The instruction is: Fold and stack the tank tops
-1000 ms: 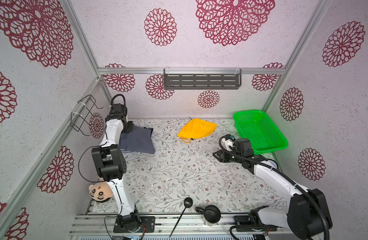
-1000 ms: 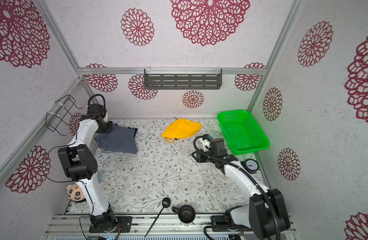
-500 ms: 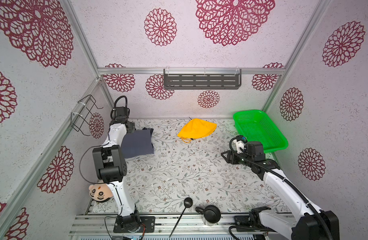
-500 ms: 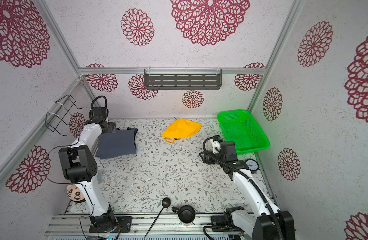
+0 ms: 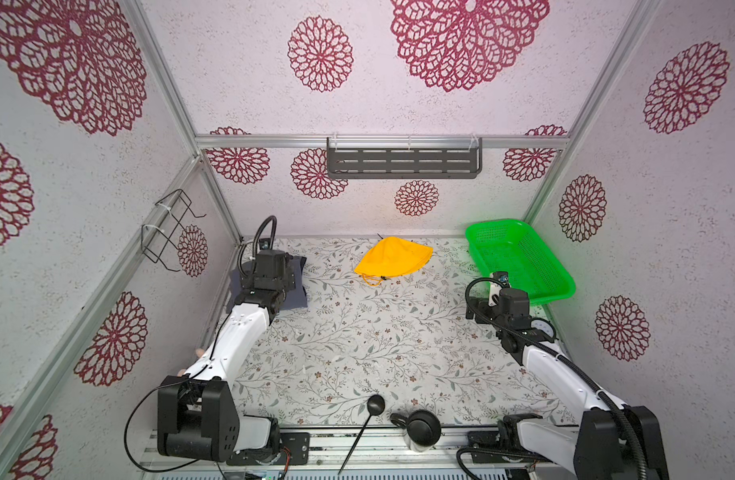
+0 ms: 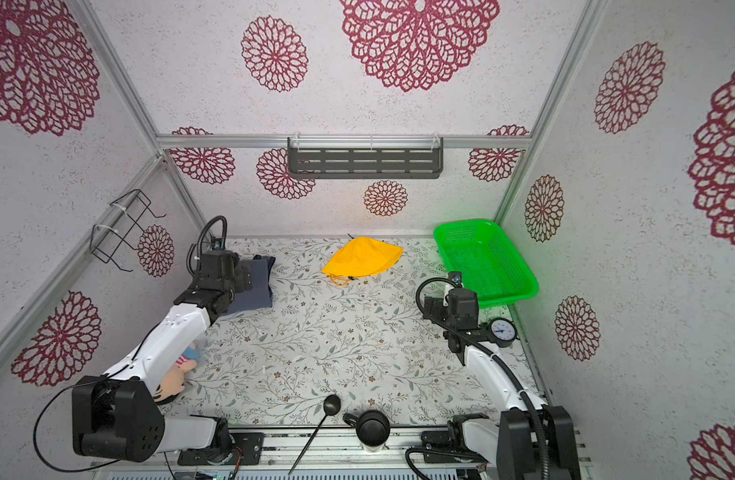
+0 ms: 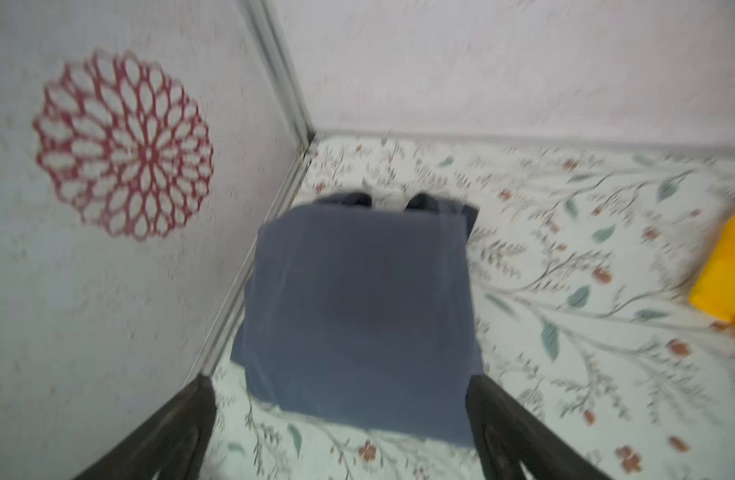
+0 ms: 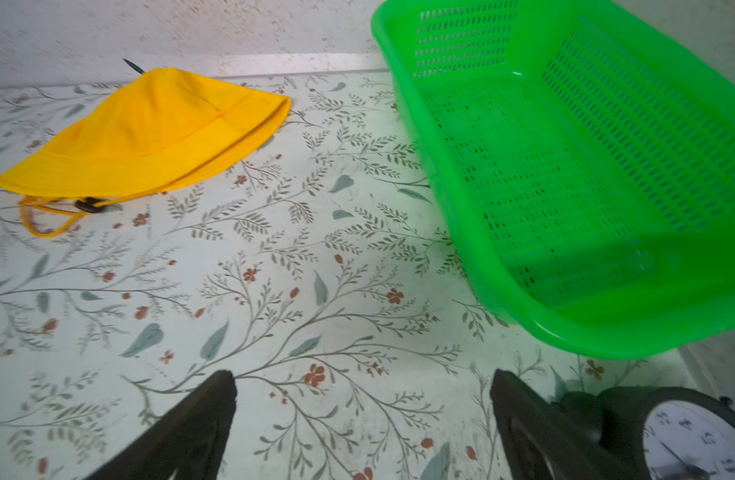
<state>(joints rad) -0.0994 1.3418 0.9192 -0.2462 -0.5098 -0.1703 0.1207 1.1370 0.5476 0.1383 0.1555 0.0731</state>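
A slate blue-grey tank top [image 7: 357,311] lies folded into a flat square in the far left corner of the table, seen in both top views [image 5: 298,286] [image 6: 261,286]. A darker cloth edge [image 7: 436,205] peeks out from under its far side. My left gripper [image 7: 340,386] hovers over the near edge of the fold, open and empty, with a finger [image 7: 191,415] on each side. Its black wrist [image 5: 268,270] hides much of the fold from above. My right gripper [image 8: 361,386] is open and empty over bare table beside the basket, at the right in a top view [image 5: 476,307].
A yellow hat with a cord [image 5: 392,259] lies at the far middle. A green basket [image 5: 519,262] stands at the far right, with a round dial clock [image 6: 503,330] near it. A ladle [image 5: 374,405], a black mug [image 5: 419,426] and a plush toy [image 6: 178,370] lie along the front.
Both grippers have opened. The left one let go of the blue-grey top and drew back over it; the top now lies flat. The right arm swung right, toward the basket.
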